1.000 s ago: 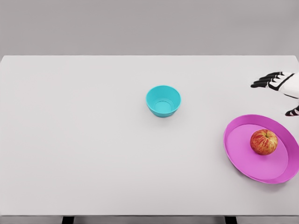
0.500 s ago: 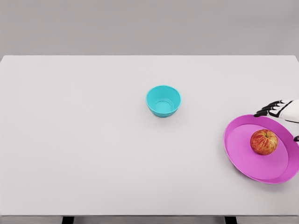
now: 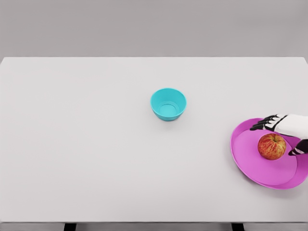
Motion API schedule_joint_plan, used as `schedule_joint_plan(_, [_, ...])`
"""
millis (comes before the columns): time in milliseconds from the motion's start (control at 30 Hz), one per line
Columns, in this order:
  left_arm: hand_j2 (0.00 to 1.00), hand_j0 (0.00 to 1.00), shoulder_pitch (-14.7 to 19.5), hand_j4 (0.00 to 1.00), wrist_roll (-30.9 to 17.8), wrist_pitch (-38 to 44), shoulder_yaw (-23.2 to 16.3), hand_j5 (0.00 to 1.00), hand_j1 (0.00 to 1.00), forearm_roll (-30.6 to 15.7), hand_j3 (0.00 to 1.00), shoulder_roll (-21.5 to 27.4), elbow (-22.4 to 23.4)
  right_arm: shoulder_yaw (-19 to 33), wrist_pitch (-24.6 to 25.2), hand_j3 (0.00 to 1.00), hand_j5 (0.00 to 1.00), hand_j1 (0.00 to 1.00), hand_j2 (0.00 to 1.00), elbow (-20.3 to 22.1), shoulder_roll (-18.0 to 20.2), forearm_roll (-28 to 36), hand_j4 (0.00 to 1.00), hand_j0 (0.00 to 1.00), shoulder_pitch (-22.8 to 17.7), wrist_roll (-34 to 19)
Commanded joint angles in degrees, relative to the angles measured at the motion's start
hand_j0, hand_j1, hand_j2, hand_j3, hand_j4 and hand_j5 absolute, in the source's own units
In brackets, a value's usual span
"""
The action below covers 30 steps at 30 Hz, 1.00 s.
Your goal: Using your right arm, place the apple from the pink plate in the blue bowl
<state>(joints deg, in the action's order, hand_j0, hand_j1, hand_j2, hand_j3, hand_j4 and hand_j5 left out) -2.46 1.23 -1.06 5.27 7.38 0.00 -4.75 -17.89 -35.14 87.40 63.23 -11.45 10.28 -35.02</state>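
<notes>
One red-yellow streaked apple (image 3: 272,147) sits on the pink plate (image 3: 250,163), the right robot hand (image 3: 285,132) spread around it.

A wide white table (image 3: 96,144) filled most of the head view, its far edge running straight across below a grey wall and its near edge just above the bottom of the picture. Two things lay directly on it. A blue bowl (image 3: 168,104) stood upright near the middle of the surface, somewhat closer to the far edge. A pink plate (image 3: 250,159) lay flat by the right edge, nearer the near right corner, well apart from the bowl.
</notes>
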Motion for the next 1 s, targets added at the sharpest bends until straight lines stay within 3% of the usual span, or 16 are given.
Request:
schedule_joint_plan(0, [1.0,1.0,0.0,1.0,0.0,0.0,0.0,1.0,1.0,0.0,1.0,0.0,0.0,-0.9,0.1,1.0,1.0,1.0,1.0,-0.7,-0.7,-0.2,1.0,1.0,0.0,0.0])
schedule_joint_plan(667, [1.0,1.0,0.0,1.0,0.0,0.0,0.0,1.0,1.0,0.0,1.0,0.0,0.0,-2.8,0.1,1.0,1.0,1.0,1.0,0.0,-1.4,-0.5,1.0,1.0,-0.1,0.0])
schedule_joint_plan(733, [1.0,1.0,0.0,1.0,0.0,0.0,0.0,1.0,1.0,0.0,1.0,0.0,0.0,-2.8,0.1,0.77,0.77,0.77,0.77,0.1,-1.4,-0.6,0.77,0.77,-0.2,0.0])
schedule_joint_plan(867, [1.0,1.0,0.0,1.0,0.0,0.0,0.0,1.0,1.0,0.0,1.0,0.0,0.0,-2.8,0.1,0.61,0.61,0.61,0.61,0.5,-1.4,-0.9,0.61,0.61,-0.2,0.0])
schedule_joint_plan(967, [1.0,1.0,-0.1,1.0,0.0,0.0,0.0,1.0,1.0,0.0,1.0,0.0,0.0,-2.8,0.1,0.56,0.56,0.56,0.56,0.5,-1.4,-1.0,0.56,0.56,-0.1,0.0])
